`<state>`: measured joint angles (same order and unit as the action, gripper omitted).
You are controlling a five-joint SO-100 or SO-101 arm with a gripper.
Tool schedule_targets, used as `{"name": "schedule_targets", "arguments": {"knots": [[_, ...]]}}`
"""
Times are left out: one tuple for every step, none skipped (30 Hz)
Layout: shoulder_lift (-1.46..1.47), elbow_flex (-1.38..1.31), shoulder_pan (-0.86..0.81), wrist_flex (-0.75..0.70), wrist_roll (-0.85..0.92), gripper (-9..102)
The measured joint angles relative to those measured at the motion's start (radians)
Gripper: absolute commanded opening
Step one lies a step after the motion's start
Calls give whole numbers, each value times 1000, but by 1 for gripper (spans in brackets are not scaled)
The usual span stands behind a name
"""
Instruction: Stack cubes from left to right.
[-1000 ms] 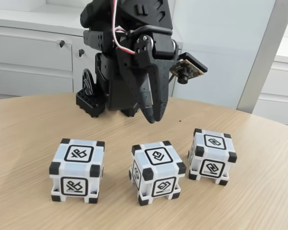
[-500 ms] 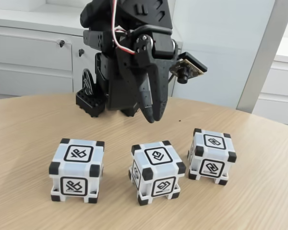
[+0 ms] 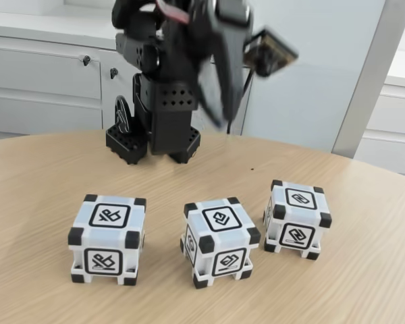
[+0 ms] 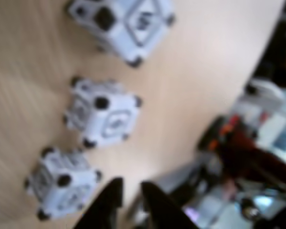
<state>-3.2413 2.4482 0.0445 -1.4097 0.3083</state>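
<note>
Three white cubes with black corners stand in a row on the wooden table (image 3: pixel 40 175), apart from each other: the left cube (image 3: pixel 108 236), the middle cube (image 3: pixel 219 239) and the right cube (image 3: pixel 297 219). My gripper (image 3: pixel 220 121) hangs blurred high above the table, behind the middle cube, holding nothing. In the wrist view the cubes form a line: one cube (image 4: pixel 121 24) at the top, another cube (image 4: pixel 102 114) in the middle and a third cube (image 4: pixel 62 183) at the lower left. There my gripper (image 4: pixel 131 183) shows a narrow gap between its tips, right of that lowest cube.
The black arm base (image 3: pixel 152 135) stands at the table's far edge. White cabinets (image 3: pixel 47 81) run behind the table. Bare wood lies around and in front of the cubes.
The arm has swung upward and the gripper now sits much higher, blurred by motion. The three cubes have not moved.
</note>
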Motion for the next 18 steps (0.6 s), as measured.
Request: {"name": "schedule_targets", "arguments": {"knots": [[40, -49, 0, 0, 0, 0], [84, -101, 0, 0, 0, 0], [132, -155, 0, 2, 0, 0], [186, -207, 0, 2, 3, 0], [241, -259, 0, 2, 15, 0], [299, -307, 0, 2, 35, 0], [360, -350, 0, 2, 54, 0], [420, -388, 0, 2, 75, 0], [480, -422, 3, 2, 110, 0], [541, -449, 5, 2, 147, 0], [603, -472, 6, 2, 187, 0], [661, -494, 8, 2, 227, 0], [710, -512, 6, 2, 264, 0], [758, -532, 6, 2, 299, 0], [805, -551, 8, 2, 334, 0], [854, -569, 8, 3, 368, 0], [900, -589, 8, 5, 399, 0], [945, -607, 6, 5, 426, 0]]}}
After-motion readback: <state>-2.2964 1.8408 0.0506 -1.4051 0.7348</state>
